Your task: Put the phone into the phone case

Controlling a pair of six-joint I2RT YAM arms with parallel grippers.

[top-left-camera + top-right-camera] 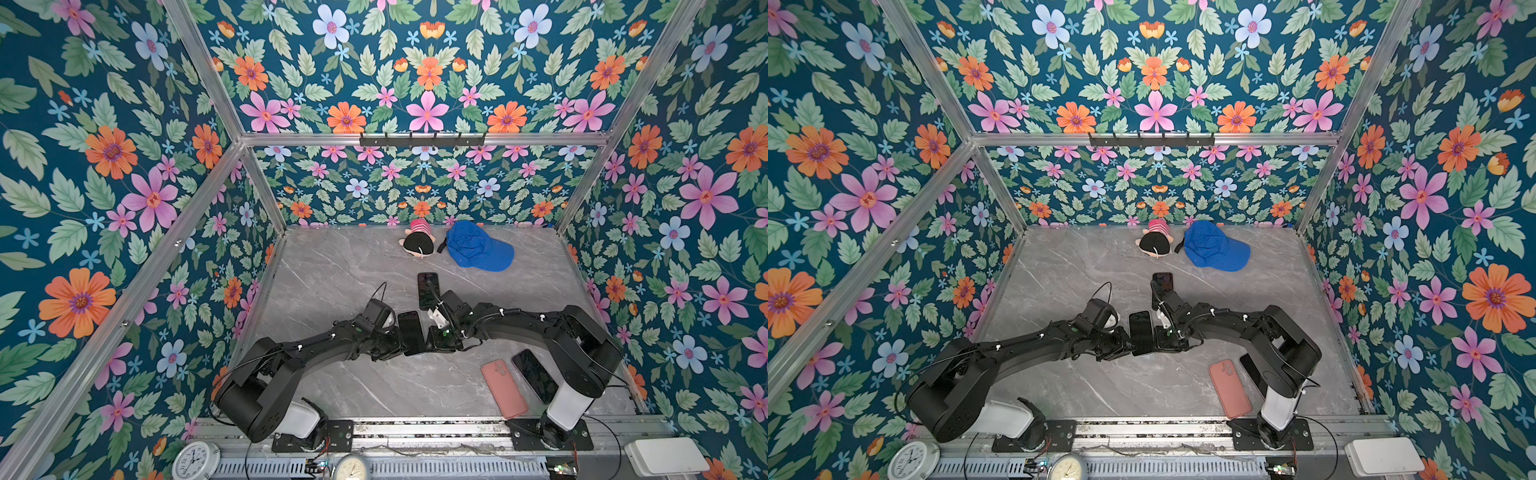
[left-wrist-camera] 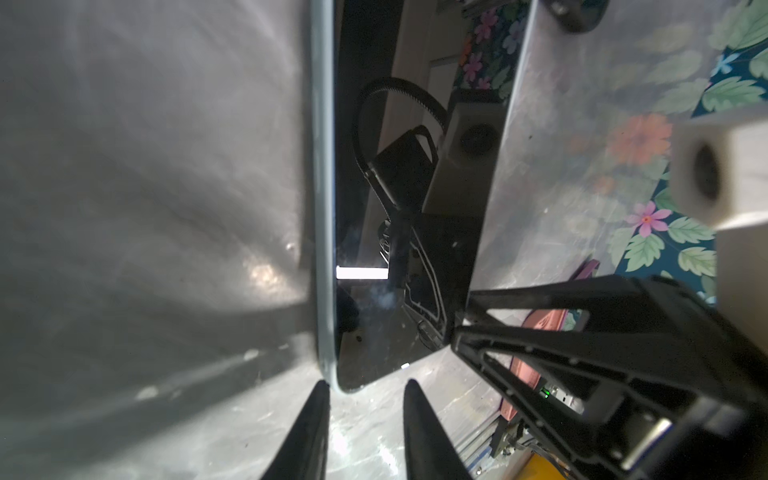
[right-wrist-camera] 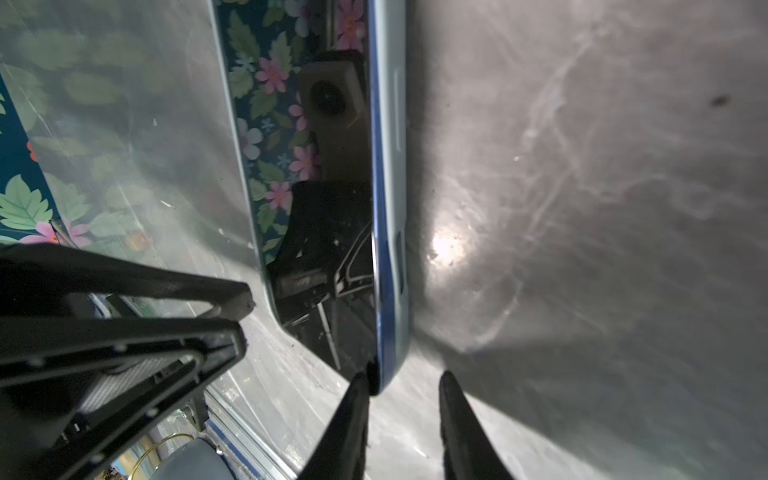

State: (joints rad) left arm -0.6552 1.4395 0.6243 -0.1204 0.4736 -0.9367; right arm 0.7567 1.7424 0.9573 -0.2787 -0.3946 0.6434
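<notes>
On my feed the phone (image 1: 410, 330) sits mid-surface between the two arms. Its long axis runs near to far and its dark glass face shows in both top views. I cannot tell whether it lies flat or is tipped up on a long side. Close up it is a slim slab with rounded corners, a glossy black screen mirroring the wrist hardware, and a smooth pale-blue rim with slot-shaped button openings.

My left end effector (image 2: 366, 382) is partly open. Its black tapered fingers straddle the phone's near corner with daylight on one side, so it is not clamped. My right end effector (image 3: 404, 374) is also partly open at the opposite near corner. One finger touches the screen side and the other stands clear of the rim.

The phone case (image 1: 503, 388), a matte salmon-pink rounded rectangle, lies near right, its long axis angled toward far left. A second dark phone (image 1: 534, 376) lies just beside it, parallel. A third phone (image 1: 428, 289) lies farther back. The surface (image 1: 332, 270) is grey, veined like marble. The only writing I can see is numerals on a white clock dial (image 1: 195, 460), too small to read.
</notes>
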